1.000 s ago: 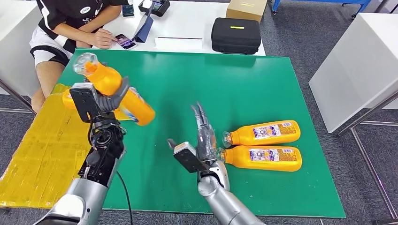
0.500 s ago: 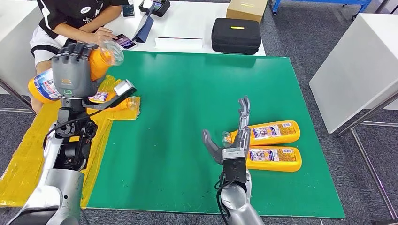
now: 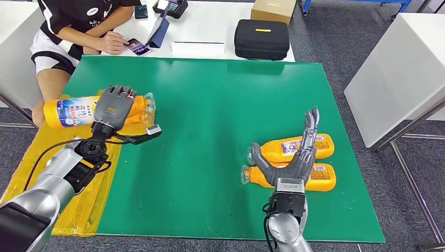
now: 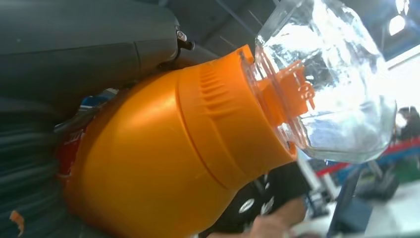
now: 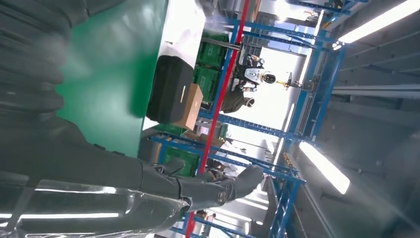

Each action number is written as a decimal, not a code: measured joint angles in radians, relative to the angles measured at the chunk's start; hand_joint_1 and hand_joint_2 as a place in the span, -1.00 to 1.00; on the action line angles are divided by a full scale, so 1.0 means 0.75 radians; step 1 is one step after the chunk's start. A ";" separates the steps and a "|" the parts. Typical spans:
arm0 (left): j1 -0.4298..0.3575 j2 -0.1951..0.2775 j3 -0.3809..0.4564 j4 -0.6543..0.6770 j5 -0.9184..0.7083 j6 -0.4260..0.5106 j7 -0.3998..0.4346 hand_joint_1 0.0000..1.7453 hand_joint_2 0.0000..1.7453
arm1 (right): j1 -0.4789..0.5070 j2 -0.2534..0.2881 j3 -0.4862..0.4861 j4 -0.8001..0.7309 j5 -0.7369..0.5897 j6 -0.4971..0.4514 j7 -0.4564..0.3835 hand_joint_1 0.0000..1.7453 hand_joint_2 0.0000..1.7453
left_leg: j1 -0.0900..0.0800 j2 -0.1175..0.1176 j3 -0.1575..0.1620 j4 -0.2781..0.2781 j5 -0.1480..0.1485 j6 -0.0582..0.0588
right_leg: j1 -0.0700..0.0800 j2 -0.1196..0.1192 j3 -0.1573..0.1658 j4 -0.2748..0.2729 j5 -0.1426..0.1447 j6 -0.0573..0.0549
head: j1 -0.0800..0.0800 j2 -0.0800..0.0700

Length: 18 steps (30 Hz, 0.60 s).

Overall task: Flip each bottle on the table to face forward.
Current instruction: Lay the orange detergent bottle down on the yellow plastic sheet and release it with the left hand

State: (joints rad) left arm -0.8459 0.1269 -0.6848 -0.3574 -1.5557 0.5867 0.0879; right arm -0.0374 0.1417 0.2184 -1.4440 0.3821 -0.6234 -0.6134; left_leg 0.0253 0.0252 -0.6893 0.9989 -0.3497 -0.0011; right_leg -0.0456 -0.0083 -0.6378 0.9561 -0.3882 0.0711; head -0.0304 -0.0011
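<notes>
Head view: the left hand [image 3: 113, 106] holds a bottle [image 3: 71, 111] lying on its side over the yellow sheet [image 3: 36, 173] at the worktop's [image 3: 210, 105] left edge, label up, clear cap pointing right. To finish this step well, I judge the hand should lower the bottle until it rests flat, label still up, and only then let go, so it cannot roll. The right hand [image 3: 294, 157] stands with fingers spread and nothing in it, above two more bottles: the far bottle [image 3: 320, 144] and near bottle [image 3: 322, 178], side by side on the green, caps to the left. A person [image 3: 78, 26] sits at the far left corner.

Left wrist view: the bottle's orange shoulder [image 4: 163, 163] and clear cap [image 4: 332, 89] sit close against the dark fingers; the hold looks firm.

Right wrist view: grey fingers [image 5: 208, 188] stretch out straight, holding nothing, with a black case [image 5: 168, 89] beyond the green edge.
</notes>
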 joint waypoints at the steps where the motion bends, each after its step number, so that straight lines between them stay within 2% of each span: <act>1: 0.000 0.005 -0.005 0.015 0.006 -0.016 -0.004 1.00 1.00 | 0.000 -0.004 -0.003 -0.005 0.037 -0.005 0.020 -1.00 1.00 | 0.000 0.000 0.000 0.000 0.000 0.000 | 0.000 0.000 0.000 0.000 0.000 0.000 | 0.000 0.000; 5: 0.002 0.017 -0.003 0.061 0.029 -0.113 -0.030 1.00 1.00 | 0.002 -0.020 -0.013 -0.032 0.242 -0.015 0.127 -1.00 1.00 | 0.001 -0.001 -0.001 0.000 0.000 0.000 | 0.000 0.000 0.000 0.000 0.000 0.000 | 0.000 0.000; 9: 0.009 0.022 0.011 0.087 0.034 -0.179 0.003 -1.00 1.00 | 0.004 -0.035 -0.025 -0.054 0.321 -0.015 0.180 -1.00 1.00 | 0.000 -0.002 -0.001 0.000 0.000 0.000 | -0.001 0.000 0.000 0.000 0.000 0.000 | 0.000 0.000; 13: 0.020 0.029 0.037 0.102 0.041 -0.193 0.086 -1.00 1.00 | 0.009 -0.046 -0.033 -0.056 0.361 -0.015 0.200 -1.00 1.00 | 0.000 -0.002 -0.001 0.000 0.000 0.000 | 0.000 0.000 0.000 0.000 0.000 0.000 | 0.000 0.000; 18: 0.030 0.034 0.067 0.110 0.052 -0.178 0.116 -1.00 1.00 | 0.010 -0.054 -0.040 -0.056 0.399 -0.013 0.220 -1.00 1.00 | 0.000 -0.002 -0.001 0.000 0.000 0.000 | 0.000 0.000 0.000 0.000 0.000 0.000 | 0.000 0.000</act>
State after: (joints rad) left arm -0.8235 0.1525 -0.6342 -0.2748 -1.5167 0.4530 0.1752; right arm -0.0298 0.1009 0.1883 -1.4862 0.6811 -0.6335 -0.4484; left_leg 0.0252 0.0240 -0.6898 0.9988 -0.3497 -0.0012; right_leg -0.0459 -0.0085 -0.6376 0.9564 -0.3884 0.0711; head -0.0301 -0.0011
